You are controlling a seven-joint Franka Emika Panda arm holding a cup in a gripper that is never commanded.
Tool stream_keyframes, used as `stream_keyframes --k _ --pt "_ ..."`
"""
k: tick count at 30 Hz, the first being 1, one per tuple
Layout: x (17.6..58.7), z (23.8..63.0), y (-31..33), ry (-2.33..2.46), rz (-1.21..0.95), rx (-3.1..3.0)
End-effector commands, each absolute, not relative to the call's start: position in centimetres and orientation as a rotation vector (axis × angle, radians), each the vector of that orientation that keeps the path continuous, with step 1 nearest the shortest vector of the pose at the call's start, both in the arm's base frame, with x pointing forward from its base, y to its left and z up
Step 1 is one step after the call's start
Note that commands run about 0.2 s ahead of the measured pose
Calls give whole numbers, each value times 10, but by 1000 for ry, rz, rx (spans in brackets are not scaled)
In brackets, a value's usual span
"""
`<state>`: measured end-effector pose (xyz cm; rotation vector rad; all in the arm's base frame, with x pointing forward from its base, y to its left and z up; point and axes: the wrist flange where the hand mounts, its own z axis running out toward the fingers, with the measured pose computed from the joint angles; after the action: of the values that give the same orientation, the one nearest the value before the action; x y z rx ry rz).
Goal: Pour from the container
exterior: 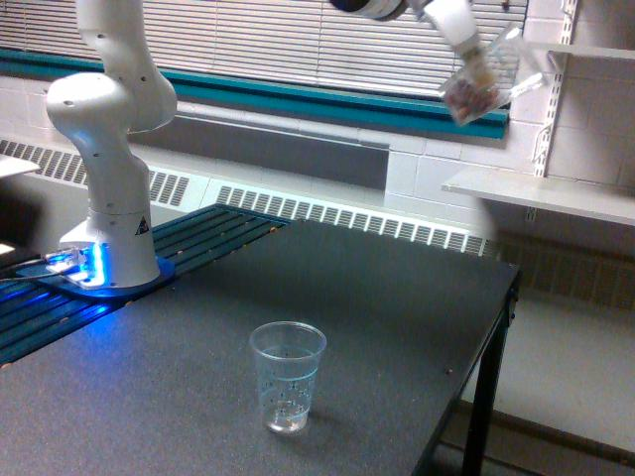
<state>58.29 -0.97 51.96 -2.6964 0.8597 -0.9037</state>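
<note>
While the white arm (104,149) stands on its lit base at the table's (377,297) far left edge, its gripper (474,61) reaches in high at the exterior view's top right, beyond the table's far right corner. It is closed around the tilted clear tumbler (483,84), which holds small brownish bits. The dotted cup (288,375) stands upright near the table's front edge.
</note>
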Motion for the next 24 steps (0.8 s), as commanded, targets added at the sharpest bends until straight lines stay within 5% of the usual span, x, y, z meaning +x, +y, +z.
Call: stream_keyframes --k 1,24 --pt "564 498 -47 850 -904 -2746" --pt "476 400 -126 971 -754 -2861"
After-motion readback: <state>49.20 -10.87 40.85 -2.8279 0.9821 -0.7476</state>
